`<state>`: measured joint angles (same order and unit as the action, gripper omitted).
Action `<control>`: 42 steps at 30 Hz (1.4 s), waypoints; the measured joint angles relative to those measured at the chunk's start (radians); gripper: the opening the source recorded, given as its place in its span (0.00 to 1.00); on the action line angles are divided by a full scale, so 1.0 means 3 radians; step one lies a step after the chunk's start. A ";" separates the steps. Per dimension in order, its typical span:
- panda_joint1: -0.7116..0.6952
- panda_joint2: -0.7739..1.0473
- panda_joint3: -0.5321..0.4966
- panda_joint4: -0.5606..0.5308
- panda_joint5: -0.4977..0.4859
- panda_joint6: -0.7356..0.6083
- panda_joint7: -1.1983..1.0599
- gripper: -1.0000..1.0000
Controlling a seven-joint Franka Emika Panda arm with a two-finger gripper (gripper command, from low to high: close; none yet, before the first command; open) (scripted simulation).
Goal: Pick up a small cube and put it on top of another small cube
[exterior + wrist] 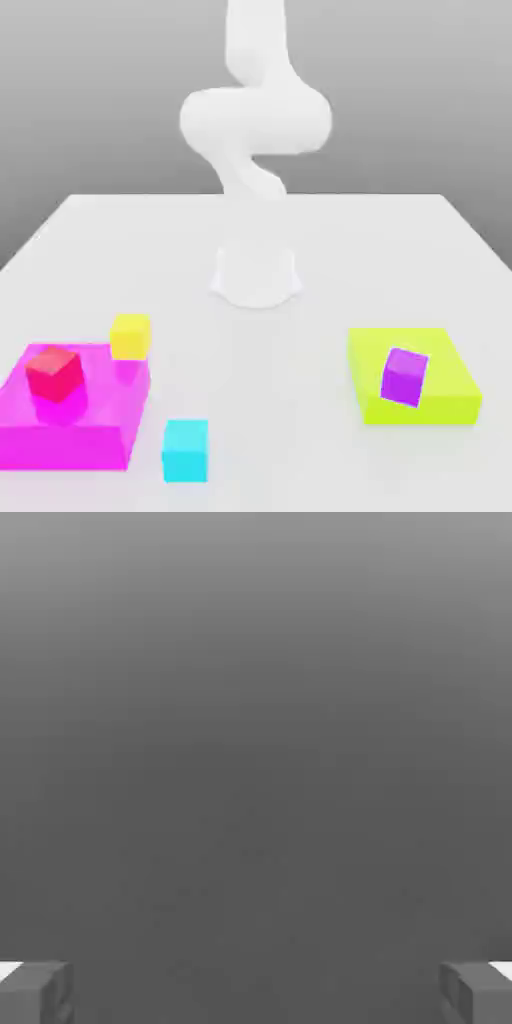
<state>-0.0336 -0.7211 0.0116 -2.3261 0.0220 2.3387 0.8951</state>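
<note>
Fingers (40,992) spread wide, grasping nothing, grey void between them; cyan cube (186,450) sits on the tabletop (300,400), just beside the magenta block (70,425), well apart from the arm (255,120), which seems raised above its base; long descent likely.

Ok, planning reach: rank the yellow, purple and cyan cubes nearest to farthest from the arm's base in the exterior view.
1. Yellow cube, exterior view's left.
2. Purple cube, exterior view's right.
3. Cyan cube, frontmost.
</note>
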 joint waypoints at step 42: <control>-0.0698 0.3403 0.0074 -0.0877 -0.0211 0.1840 0.4265 0.00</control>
<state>-0.2430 0.2998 0.0339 -2.5893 -0.0414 2.8909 2.1747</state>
